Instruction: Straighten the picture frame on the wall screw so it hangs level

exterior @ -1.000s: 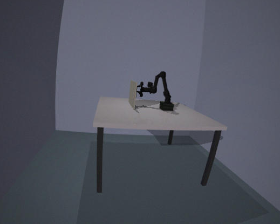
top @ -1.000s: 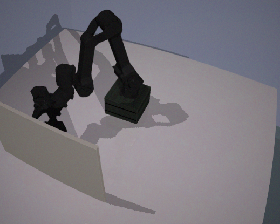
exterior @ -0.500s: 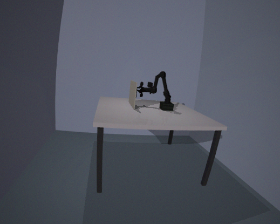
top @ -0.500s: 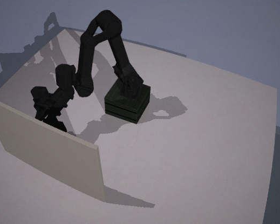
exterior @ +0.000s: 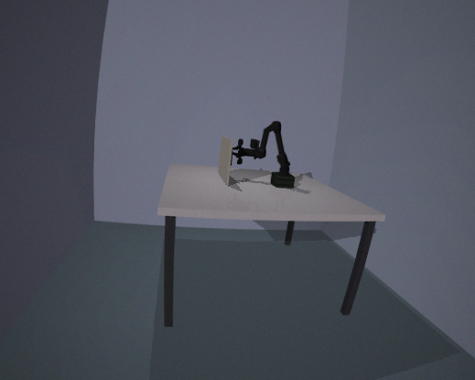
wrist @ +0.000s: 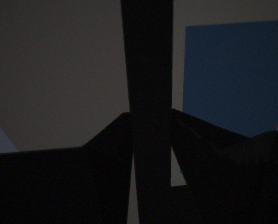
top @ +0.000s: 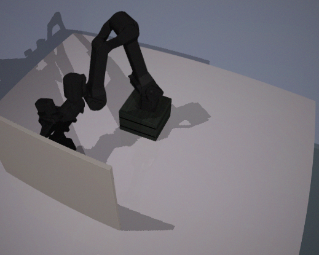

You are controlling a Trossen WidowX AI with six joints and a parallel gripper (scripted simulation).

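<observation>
The picture frame's dark side bar runs nearly upright through the wrist view, with a pale mat strip and a blue picture to its right. The picture's top edge rises slightly to the right in that view. My gripper is shut on this left side bar, one finger on each side. In the exterior view the gripper is close against the front of the upright panel. In the top view the panel's top edge hides the fingertips and the frame. The screw and the notched strip are hidden.
The pale upright panel stands on the table as the wall behind the frame. The arm's dark base stands on the table in front of the panel. Room walls surround the table.
</observation>
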